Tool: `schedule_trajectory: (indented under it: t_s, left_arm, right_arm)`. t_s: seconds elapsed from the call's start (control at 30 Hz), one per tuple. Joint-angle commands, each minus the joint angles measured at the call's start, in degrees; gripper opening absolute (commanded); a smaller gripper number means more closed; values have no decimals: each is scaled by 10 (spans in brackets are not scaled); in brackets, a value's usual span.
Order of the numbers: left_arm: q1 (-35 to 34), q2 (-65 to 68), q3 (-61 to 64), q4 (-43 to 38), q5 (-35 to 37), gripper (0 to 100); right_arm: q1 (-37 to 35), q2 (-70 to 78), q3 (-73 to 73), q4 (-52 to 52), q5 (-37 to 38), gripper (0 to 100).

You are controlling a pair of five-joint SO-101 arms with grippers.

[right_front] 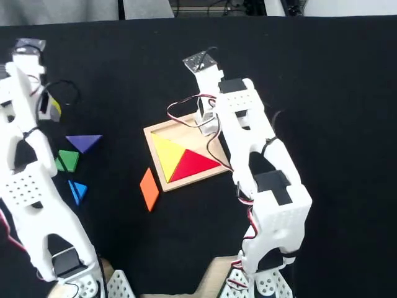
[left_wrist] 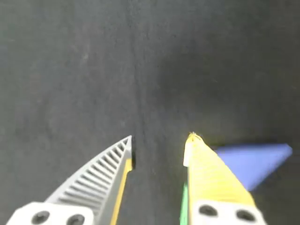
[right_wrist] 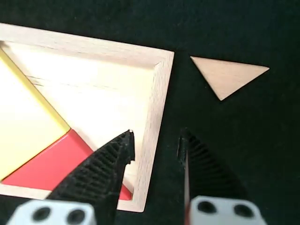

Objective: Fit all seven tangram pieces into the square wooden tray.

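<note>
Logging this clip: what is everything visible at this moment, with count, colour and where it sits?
tray: one, light wood, middle of the table
yellow triangle: one, yellow, inside the tray
red triangle: one, red, inside the tray, edge to edge with the yellow triangle
orange parallelogram: one, orange, on the cloth just outside the tray
wooden triangle: one, bare wood, on the cloth outside the tray
purple triangle: one, purple, on the cloth by the left arm
green piece: one, green, beside the purple triangle
blue triangle: one, blue, next to the green piece
cloth: one, black, covering the table
left gripper: one, open, above the cloth near the purple triangle
right gripper: one, open, over the tray's wall
</note>
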Motion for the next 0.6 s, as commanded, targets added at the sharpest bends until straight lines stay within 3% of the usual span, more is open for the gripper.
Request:
schedule_trajectory:
  t_s: [0.0, 0.13, 0.33, 0.57]
  left_arm:
    - [13, 29, -12, -21, 6, 184]
    - [11, 58, -6, 3, -31, 184]
    - [14, 56, -7, 168, -129, 184]
    - [29, 55, 75, 170, -139, 137]
  right_arm:
    - [-5, -40, -4, -8, -1, 167]
    - [-5, -40, -4, -8, -1, 167]
    - [-5, -40, -4, -8, -1, 167]
    - [-5, -40, -4, -8, -1, 167]
